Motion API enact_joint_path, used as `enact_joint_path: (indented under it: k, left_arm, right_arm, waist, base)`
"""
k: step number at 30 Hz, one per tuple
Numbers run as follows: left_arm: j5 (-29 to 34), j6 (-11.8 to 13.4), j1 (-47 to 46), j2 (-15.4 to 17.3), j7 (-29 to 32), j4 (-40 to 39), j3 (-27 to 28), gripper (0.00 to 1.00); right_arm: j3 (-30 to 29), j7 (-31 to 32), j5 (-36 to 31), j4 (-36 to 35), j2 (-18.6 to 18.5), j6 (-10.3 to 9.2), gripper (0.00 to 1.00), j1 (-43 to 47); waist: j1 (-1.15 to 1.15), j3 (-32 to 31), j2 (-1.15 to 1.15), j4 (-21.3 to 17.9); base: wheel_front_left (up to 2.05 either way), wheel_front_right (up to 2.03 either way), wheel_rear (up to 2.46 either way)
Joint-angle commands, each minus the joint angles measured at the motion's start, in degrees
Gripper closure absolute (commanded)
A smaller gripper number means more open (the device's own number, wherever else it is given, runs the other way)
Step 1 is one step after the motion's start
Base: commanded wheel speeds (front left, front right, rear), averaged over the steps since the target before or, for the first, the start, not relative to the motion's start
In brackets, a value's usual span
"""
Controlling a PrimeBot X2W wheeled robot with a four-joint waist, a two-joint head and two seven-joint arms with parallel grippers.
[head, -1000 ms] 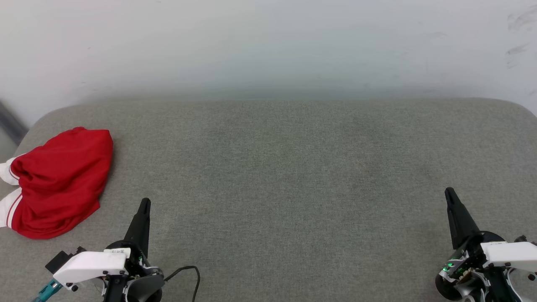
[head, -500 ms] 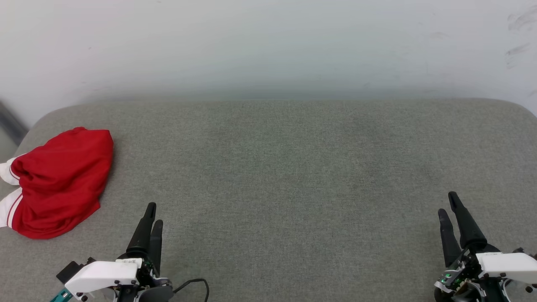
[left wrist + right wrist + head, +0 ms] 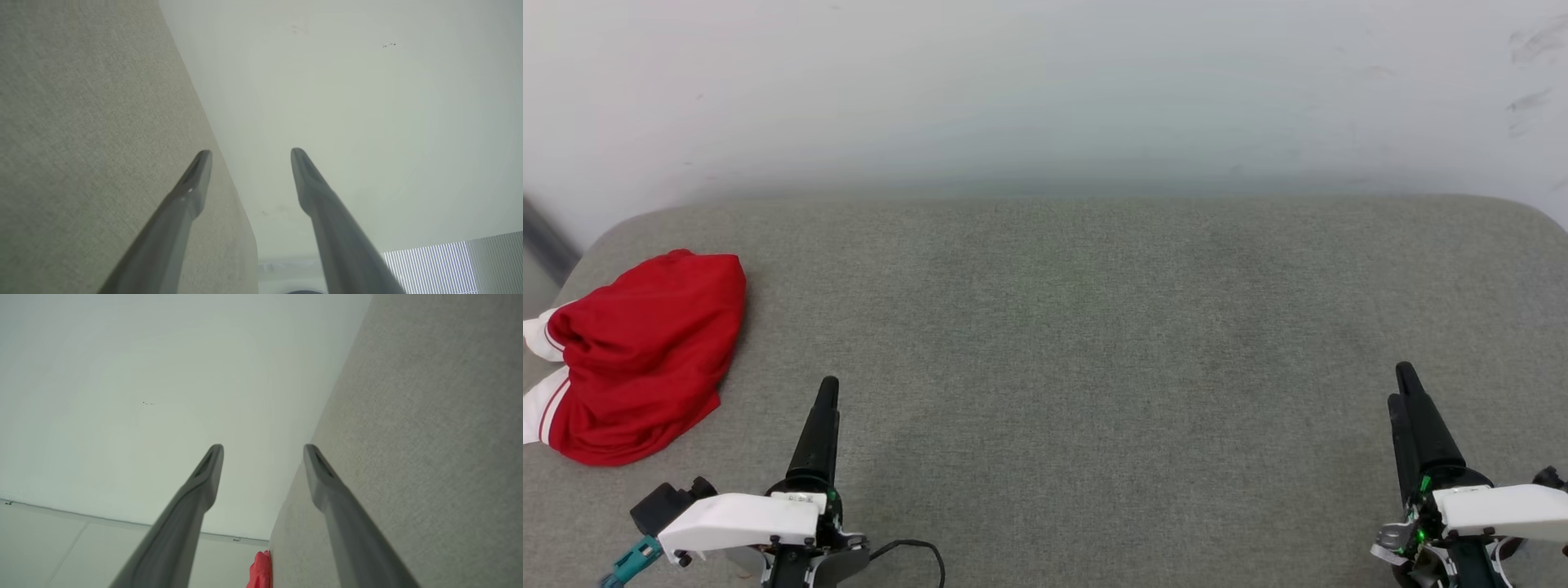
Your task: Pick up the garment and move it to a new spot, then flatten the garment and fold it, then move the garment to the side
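Observation:
The garment [image 3: 645,351] lies crumpled in a red heap at the left end of the grey cushioned surface [image 3: 1078,343], its white sleeves hanging over the left edge. My left gripper [image 3: 827,388] hovers near the front edge, to the right of the heap and apart from it. In the left wrist view the left gripper [image 3: 251,152] is open with nothing between its fingers. My right gripper [image 3: 1403,388] is at the front right, far from the garment. The right wrist view shows the right gripper [image 3: 263,446] open and empty, with a sliver of the garment [image 3: 260,571] beyond.
A white wall [image 3: 1045,82] rises behind the surface, whose corners are rounded. A black cable [image 3: 915,547] loops by my left wrist. The wide middle of the grey surface lies between my two grippers.
Both grippers have opened from shut. The left gripper has shifted slightly right and forward; its fingers now line up one behind the other in the head view. The garment has not moved.

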Motion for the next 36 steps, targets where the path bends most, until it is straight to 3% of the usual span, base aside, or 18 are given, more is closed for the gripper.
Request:
enact_joint_path:
  k: [1,20,36]
  left_arm:
    - [2.94,-0.01,-1.26,0.18,-0.75,-1.40,-0.52,0.00]
    - [29.36,0.14,-1.56,0.56,-4.89,-1.93,-2.66,0.00]
    - [45.95,1.52,-2.61,2.07,-7.80,-0.50,-5.38,0.00]
  right_arm:
    - [0.11,-0.67,-3.55,-1.65,-0.49,0.01,0.00,-0.32]
    - [1.23,-3.63,-34.58,-3.98,-0.42,0.01,0.00,0.23]
    - [1.09,-2.81,-50.56,-5.44,0.01,0.02,0.00,0.93]
  waist:
    - [0.00,-0.04,0.00,0.06]
    - [0.00,-0.42,0.00,0.20]
    - [0.00,-0.64,0.00,0.40]
  base:
    - [0.00,0.00,0.00]
    - [0.00,0.00,0.00]
    - [0.00,0.00,0.00]
